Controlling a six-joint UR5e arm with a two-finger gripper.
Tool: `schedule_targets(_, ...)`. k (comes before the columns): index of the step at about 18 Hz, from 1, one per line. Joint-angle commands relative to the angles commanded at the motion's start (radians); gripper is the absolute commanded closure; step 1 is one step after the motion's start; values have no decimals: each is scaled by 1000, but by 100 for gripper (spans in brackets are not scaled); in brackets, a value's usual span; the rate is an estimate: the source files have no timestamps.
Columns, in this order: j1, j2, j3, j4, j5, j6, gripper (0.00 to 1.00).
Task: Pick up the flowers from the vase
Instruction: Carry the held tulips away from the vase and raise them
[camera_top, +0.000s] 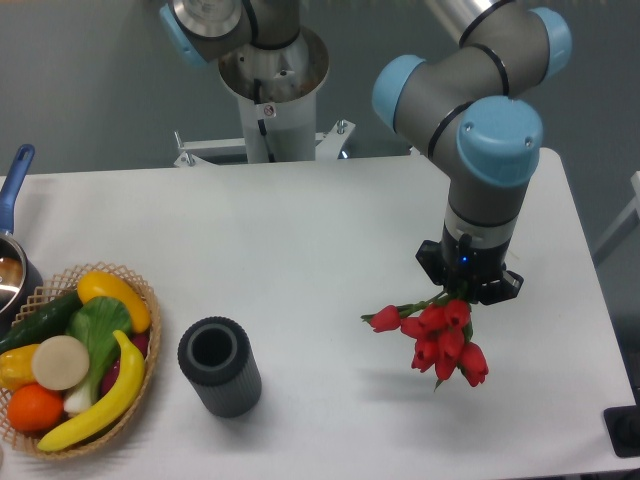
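The gripper (462, 296) is seen from above on the right half of the white table (300, 250), between the far and near edges, with its fingers drawn in around the stems of the flowers (438, 336). The bunch of red tulip buds is held clear of the tabletop, the heads hanging below the gripper toward the near edge, and one bud sticks out to the left on a green stem. A faint shadow is cast on the table under the bunch. The vase (219, 365), dark grey and ribbed, is left standing upright near the near edge, left of the middle, well apart from the flowers; its round mouth is open and nothing is seen in it. Just beside the vase, at the near left corner, a wicker basket (145, 300) is filled with a banana, a cucumber, an orange and other fruit and vegetables. A pot with a blue handle (14, 185) is cut off by the left edge.
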Motion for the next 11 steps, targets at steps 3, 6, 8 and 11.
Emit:
schedule_targets(3, -3, -20, 26, -42, 19, 9, 85)
schedule_targets(6, -15, -22, 11, -42, 29, 8, 85)
schedule_targets(8, -17, -23, 5, -42, 31, 9, 85)
schedule_targets(11, -18, -23, 5, -43, 29, 18, 85)
